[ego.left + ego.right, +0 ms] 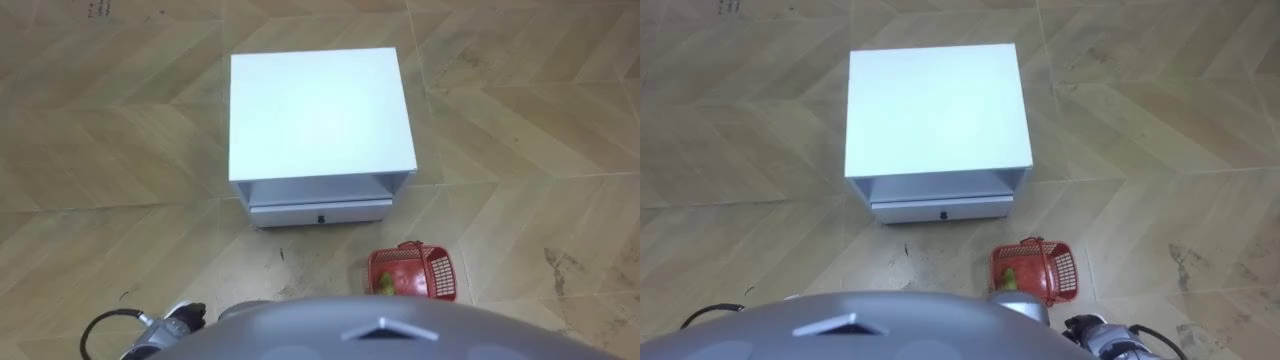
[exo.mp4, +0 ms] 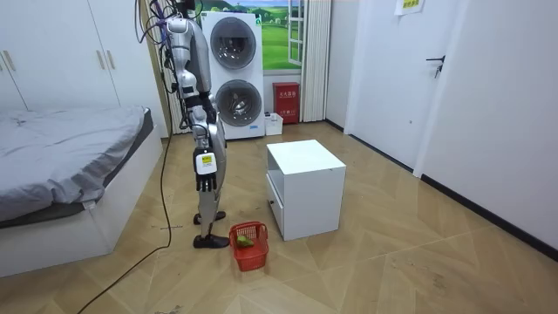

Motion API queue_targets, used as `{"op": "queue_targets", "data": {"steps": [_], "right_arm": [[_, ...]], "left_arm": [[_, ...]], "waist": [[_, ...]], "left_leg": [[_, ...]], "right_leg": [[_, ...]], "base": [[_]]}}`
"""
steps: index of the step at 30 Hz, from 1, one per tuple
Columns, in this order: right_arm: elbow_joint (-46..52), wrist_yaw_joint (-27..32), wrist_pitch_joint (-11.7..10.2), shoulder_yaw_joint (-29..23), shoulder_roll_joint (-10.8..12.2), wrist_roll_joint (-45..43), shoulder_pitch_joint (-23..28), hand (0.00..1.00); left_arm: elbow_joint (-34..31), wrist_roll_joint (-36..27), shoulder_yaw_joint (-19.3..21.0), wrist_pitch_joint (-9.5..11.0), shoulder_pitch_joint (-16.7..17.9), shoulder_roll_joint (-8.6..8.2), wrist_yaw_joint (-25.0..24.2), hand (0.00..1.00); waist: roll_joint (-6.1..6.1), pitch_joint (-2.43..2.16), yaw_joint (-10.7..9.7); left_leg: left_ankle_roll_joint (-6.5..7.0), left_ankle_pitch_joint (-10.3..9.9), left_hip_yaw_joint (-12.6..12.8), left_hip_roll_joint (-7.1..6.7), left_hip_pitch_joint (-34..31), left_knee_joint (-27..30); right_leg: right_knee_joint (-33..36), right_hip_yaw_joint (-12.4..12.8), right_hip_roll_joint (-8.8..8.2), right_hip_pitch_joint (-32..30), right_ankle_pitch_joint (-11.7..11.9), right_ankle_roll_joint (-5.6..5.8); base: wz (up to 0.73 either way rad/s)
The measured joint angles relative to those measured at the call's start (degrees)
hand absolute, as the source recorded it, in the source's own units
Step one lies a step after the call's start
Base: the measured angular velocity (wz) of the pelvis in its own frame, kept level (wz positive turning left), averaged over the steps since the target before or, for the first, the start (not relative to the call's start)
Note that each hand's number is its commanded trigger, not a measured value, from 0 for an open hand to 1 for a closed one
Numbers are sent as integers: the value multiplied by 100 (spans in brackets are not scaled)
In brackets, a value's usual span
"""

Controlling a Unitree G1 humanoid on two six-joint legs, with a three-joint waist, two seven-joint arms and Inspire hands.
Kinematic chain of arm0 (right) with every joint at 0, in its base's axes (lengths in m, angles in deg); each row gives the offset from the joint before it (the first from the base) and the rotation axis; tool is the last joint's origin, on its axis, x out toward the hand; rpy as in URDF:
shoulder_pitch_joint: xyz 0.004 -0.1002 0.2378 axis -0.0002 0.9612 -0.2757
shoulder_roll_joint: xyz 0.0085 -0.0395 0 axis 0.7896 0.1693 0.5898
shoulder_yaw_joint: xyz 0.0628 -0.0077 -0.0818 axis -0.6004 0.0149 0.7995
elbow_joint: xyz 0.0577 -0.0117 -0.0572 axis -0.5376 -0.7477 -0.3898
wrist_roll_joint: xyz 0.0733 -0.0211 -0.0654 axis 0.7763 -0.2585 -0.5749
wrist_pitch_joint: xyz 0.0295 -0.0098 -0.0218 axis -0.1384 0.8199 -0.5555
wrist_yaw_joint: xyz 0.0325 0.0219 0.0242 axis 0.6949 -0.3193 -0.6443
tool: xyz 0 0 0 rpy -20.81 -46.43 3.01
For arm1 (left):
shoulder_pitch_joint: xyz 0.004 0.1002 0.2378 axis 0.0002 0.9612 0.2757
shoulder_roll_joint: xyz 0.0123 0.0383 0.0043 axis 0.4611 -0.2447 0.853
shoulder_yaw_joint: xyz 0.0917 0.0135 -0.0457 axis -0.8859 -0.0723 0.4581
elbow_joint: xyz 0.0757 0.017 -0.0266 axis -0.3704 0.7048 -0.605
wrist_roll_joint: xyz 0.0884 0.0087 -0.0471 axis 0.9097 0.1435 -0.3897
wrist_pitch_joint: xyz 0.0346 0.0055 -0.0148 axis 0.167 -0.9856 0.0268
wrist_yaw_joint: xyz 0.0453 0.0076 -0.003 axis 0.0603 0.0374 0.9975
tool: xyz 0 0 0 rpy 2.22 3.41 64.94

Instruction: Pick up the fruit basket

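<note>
The fruit basket (image 1: 437, 272) is red plastic with a handle and stands on the wooden floor, just right of my body and in front of the white bedside cabinet's right corner. Green and yellow fruit (image 1: 384, 285) lies inside it. In the room view I stand upright next to the basket (image 2: 251, 247), facing the cabinet. My right hand (image 2: 203, 172) hangs at my side, high above the basket, with its fingers relaxed and holding nothing; it also shows at the lower edge (image 1: 1108, 335). My left hand (image 1: 172, 325) hangs low on the other side, far from the basket.
The white bedside cabinet (image 1: 318, 115) stands straight ahead, with an open shelf and a drawer (image 1: 320, 212) below its top. A bed (image 2: 61, 166) lies behind me. A stacked washer and dryer (image 2: 235, 74) stand by the far wall. Open floor lies right of the basket.
</note>
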Motion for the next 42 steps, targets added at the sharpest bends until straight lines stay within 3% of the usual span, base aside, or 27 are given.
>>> {"op": "queue_targets", "data": {"steps": [32, 40, 41, 42], "right_arm": [[41, 70, -2, -174, -6, 264, 5, 0], [239, 289, -12, -365, -16, 256, -2, 0], [234, 297, -25, -461, -19, 247, -67, 0], [240, 356, -61, -510, -21, 239, -93, 0]], "left_arm": [[2, -123, 171, 1, 101, 3, 218, 0], [-2, -124, 377, 133, 37, 15, 246, 0], [3, -128, 494, 178, 3, 16, 245, 0], [32, -124, 684, 244, -22, 24, 243, 0]], "waist": [[-18, -1, 4], [5, -13, 1], [-29, 32, 1], [-15, 0, 22]], "left_leg": [[3, -3, -48, -17, 1, -34], [64, -37, 15, -81, -417, 323], [70, -33, 56, -117, -550, 485], [87, -25, 176, -144, -708, 567]], "right_leg": [[32, -220, -44, -1, -10, 16], [703, -181, -174, -637, -57, 51], [831, -106, -218, -809, -56, 49], [871, -3, -257, -982, -55, 49]], "base": [[0], [-2], [-28], [-35]]}}
